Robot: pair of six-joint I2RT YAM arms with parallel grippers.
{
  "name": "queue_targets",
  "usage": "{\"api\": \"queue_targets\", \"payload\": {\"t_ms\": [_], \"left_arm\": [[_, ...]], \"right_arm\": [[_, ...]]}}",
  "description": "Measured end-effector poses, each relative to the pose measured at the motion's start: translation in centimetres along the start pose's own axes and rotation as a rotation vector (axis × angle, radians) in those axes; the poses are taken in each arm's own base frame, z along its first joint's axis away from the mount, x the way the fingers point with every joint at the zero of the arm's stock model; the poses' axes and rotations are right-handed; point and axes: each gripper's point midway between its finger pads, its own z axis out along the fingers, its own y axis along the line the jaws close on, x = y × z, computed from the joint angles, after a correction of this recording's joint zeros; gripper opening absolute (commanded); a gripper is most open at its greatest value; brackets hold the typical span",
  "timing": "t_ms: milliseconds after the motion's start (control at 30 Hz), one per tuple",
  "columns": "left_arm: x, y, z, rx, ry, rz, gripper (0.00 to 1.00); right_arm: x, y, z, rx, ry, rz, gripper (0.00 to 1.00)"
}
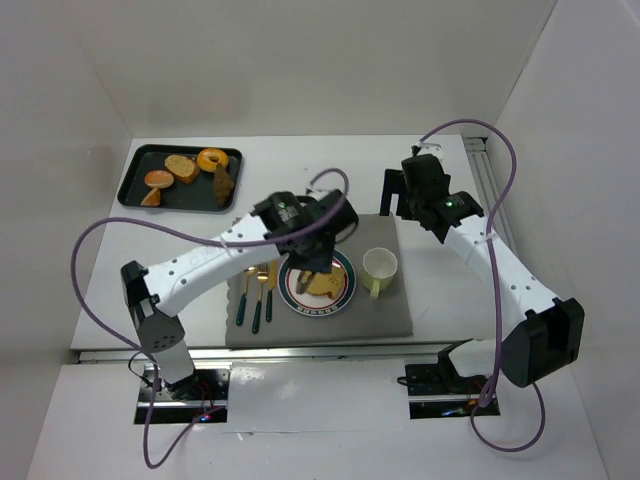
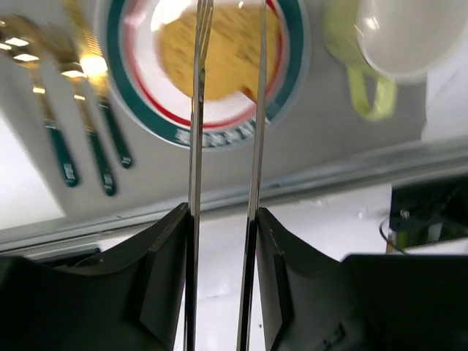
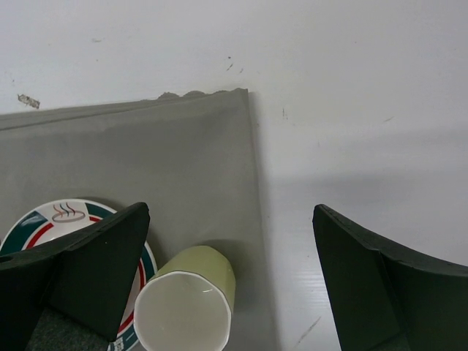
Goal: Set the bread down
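- Tray (image 1: 135, 190) is seen at 10 o'clock of the plate (image 1: 350, 291), well apart. Tray slices (image 1: 182, 167) lie on it beside a doughnut (image 1: 213, 159).
- Cutlery (image 1: 256, 290) is laid at 9 o'clock of the plate, on the grey mat (image 1: 390, 320).
- Left arm is stretched from its base toward 1 o'clock, wrist pitched down over the plate.
- Left gripper (image 1: 314, 264) is released. In the wrist view its fingers (image 2: 196, 146) are parted by a narrow gap and nothing is seen clamped, though the tips are cut off by the top edge.
- The bread (image 1: 322, 287) is lying flat on the plate, directly under the left gripper, slightly toward 6 o'clock in the top view.
- The slice is wider than the finger gap and shows past both fingers. Its long axis cannot be told, as it is blurred and cropped.
- Placement is judged done. A straight lift clear of the slice is called for next, and the left arm is far nearer.
- Cup (image 1: 379, 270) is set just beside the plate at 3 o'clock.
- Right gripper (image 3: 228, 227) is spread wide and empty, parked near the mat's far right corner at 1 o'clock of the plate.
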Motion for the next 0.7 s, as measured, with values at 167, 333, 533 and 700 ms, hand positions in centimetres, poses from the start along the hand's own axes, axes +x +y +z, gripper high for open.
{"api": "queue_targets", "payload": {"t_ms": [167,333,533,700], "left_arm": [[-6.2,8.2,-1.2,-0.054,-0.075,-0.19,0.56],[-11.8,19.7,-3.1,-0.133,-0.209,-0.421,0.59],[-13.8,28.4,-1.7,-0.141,-0.231,-0.589,0.57],[-15.0,33.4,2.1,-0.136,-0.191,-0.693,0.57]], "right_arm": [[0.0,0.2,0.0,-0.012,0.003,0.001,1.0],[0.2,0.6,0.0,-0.031,0.008,0.004,1.0],[0.5,1.0,0.2,-0.053,0.023,0.004,1.0],[1.3,1.4,1.6,-0.047,0.064,-0.008,1.0]]}}
